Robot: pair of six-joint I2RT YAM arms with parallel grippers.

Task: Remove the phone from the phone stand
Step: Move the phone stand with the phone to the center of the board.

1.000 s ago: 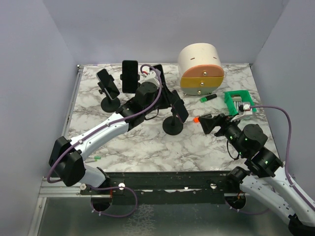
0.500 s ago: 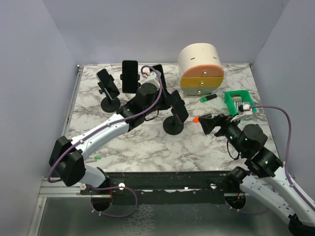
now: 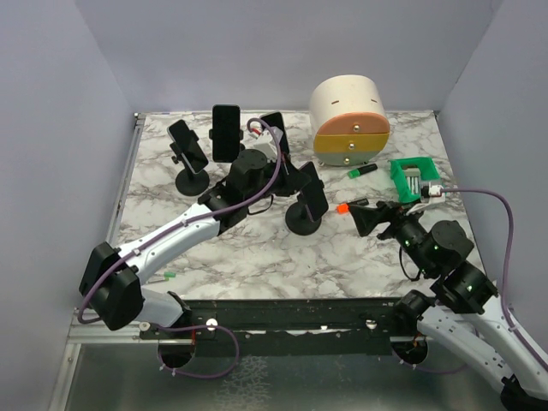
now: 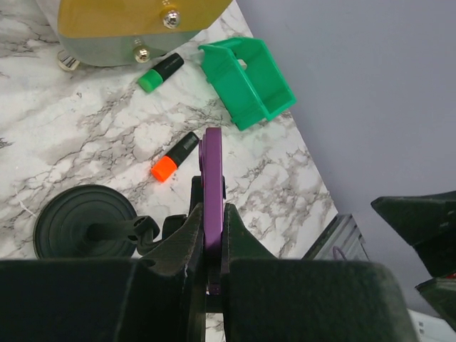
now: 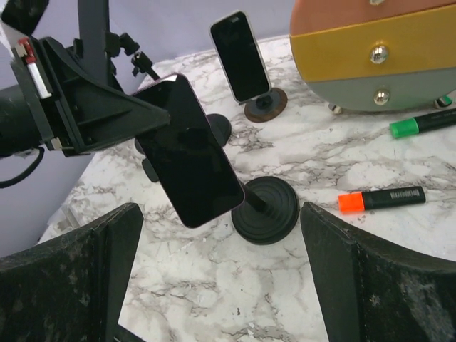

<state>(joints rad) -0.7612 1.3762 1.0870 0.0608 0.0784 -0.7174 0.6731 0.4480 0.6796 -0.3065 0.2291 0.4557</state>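
A dark phone with a purple edge sits tilted on a black stand with a round base at mid table. My left gripper is shut on the phone's upper edge. In the left wrist view the purple edge is pinched between my fingers at the left gripper, with the stand base below. My right gripper is wide open and empty, to the right of the stand. The right wrist view shows the phone, its base and the right gripper.
Two more phones on stands are at the back left, and a third behind. A round drawer box, a green holder, a green marker and an orange-capped marker are on the right.
The left arm has shifted slightly, still gripping the phone. The right arm has drifted slightly right. The stand base has slid slightly right.
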